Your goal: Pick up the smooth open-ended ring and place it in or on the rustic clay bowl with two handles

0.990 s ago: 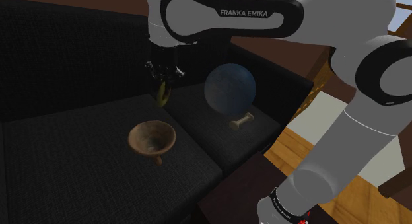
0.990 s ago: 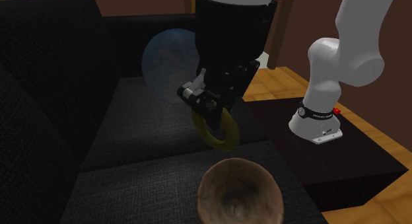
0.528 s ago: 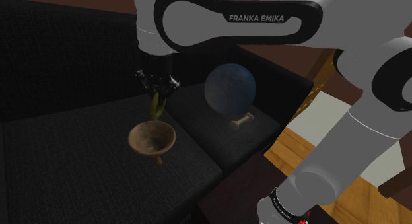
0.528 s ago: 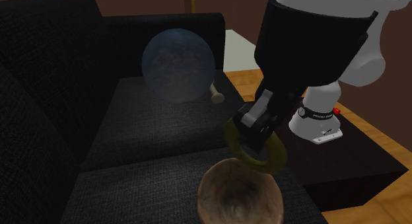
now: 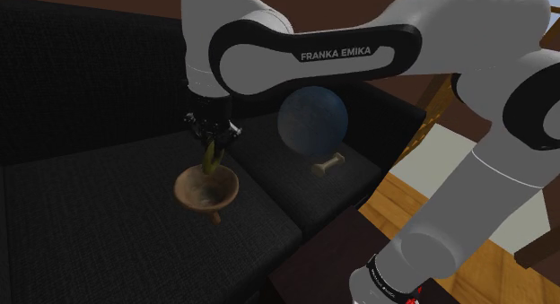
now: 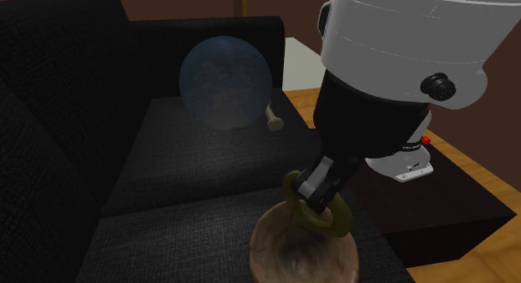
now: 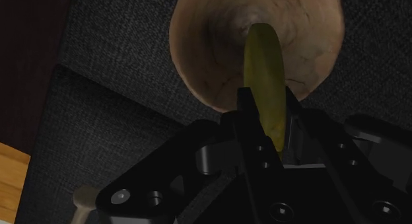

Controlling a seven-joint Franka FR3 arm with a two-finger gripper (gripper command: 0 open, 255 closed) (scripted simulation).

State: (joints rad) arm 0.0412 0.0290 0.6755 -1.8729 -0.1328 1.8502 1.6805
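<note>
- Dark sofa seat (image 5: 90,181) is the work surface: soft fabric, seam between cushions.
- Gripper (image 6: 316,194) is pinched on the olive ring (image 7: 265,71), which hangs edge-on under the fingers.
- Bowl (image 5: 190,193) sits right below the gripper, with the ring's lower edge about at its mouth.
- Ring looks stiff, light and slick, so the narrow pinch on the band could slip.
- Bowl is probably brittle and may rock on the cushion.
- Globe (image 5: 311,118) is well off to the gripper's side, not in the way.
</note>
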